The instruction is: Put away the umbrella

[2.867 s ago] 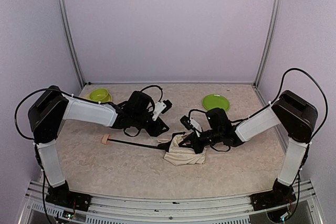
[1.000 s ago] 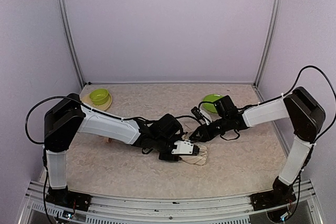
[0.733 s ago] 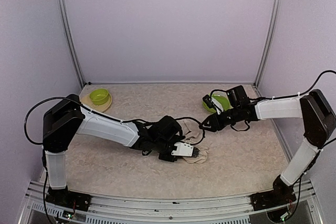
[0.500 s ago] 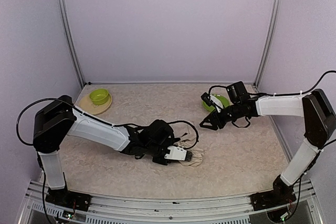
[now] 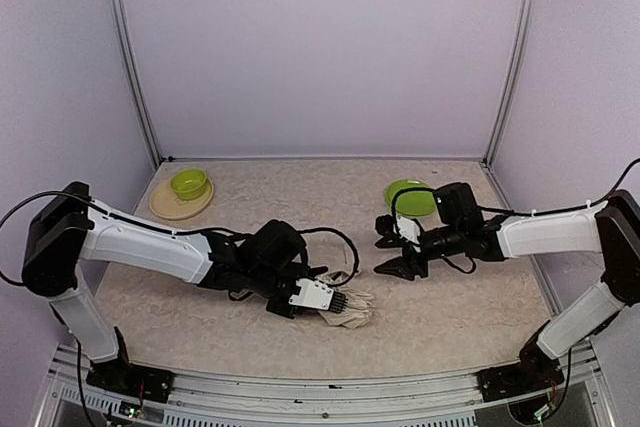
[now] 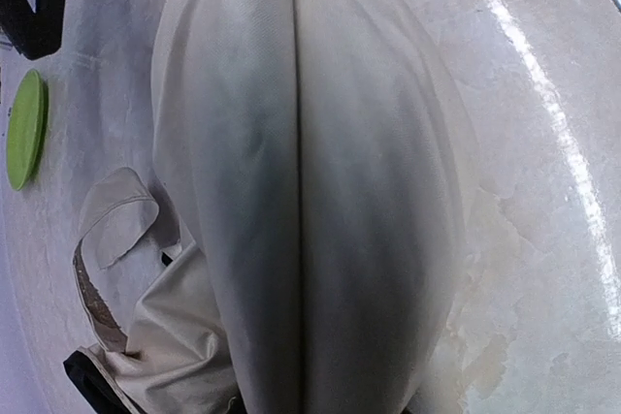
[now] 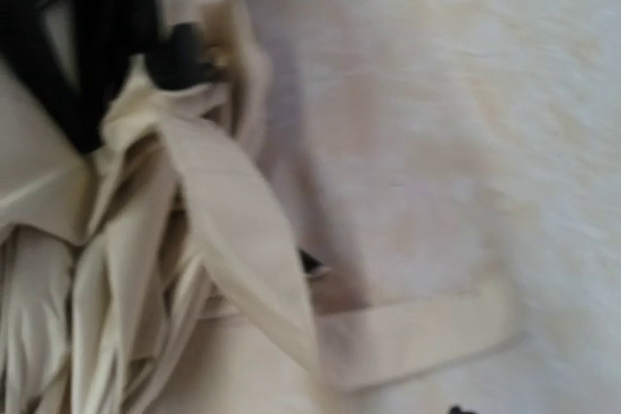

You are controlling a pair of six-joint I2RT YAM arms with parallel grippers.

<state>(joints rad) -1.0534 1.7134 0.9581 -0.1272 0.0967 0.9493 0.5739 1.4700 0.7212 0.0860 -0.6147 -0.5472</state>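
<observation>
The umbrella (image 5: 352,309) lies folded on the table (image 5: 470,307), near its 6 o'clock edge. The left gripper (image 5: 337,300) is clamped on it. The right gripper (image 5: 388,250) hangs at 2 o'clock from the umbrella, jaws apart. The left should squeeze tight and not wobble while the right reaches for the loose strap (image 7: 427,332).

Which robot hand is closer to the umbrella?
Left. The left gripper touches the umbrella, at its cream fabric; the right gripper hangs apart, off to the right.
</observation>
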